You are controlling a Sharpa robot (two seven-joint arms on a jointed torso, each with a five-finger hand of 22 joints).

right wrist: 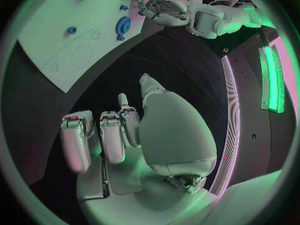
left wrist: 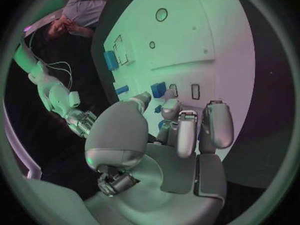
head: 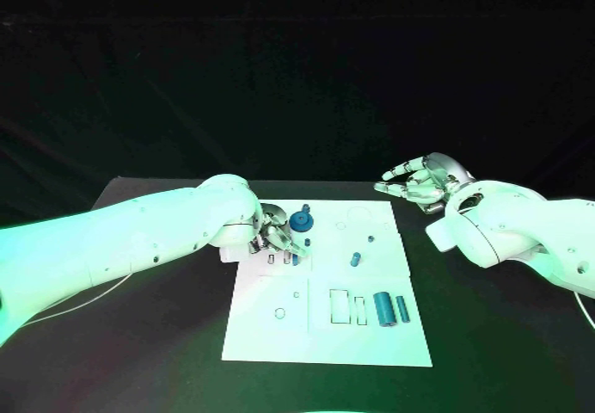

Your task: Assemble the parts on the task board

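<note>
Looking down from the head camera, you see the white task board lying in the middle of the black surface, with the blue parts spread across it. Your left hand sits over the board's edge at about 10 o'clock, fingers curled downward among a cluster of small parts; whether it actually grips one of them you cannot tell, since the fingers hide the contact. Just beside that hand, toward 11 o'clock on the board, stands a round blue part with a knob. Near the board's centre lies a short blue peg, and a smaller blue dot sits just above it. Down at about 4 o'clock on the board, two blue cylinders lie side by side next to some outlined rectangular slots.

Your right hand hovers off the board, beyond its corner at 1 o'clock, above the dark surface. Its fingers are loosely curled and apart, and it holds nothing; the right wrist view shows the same bare palm with the board well away from it.
</note>
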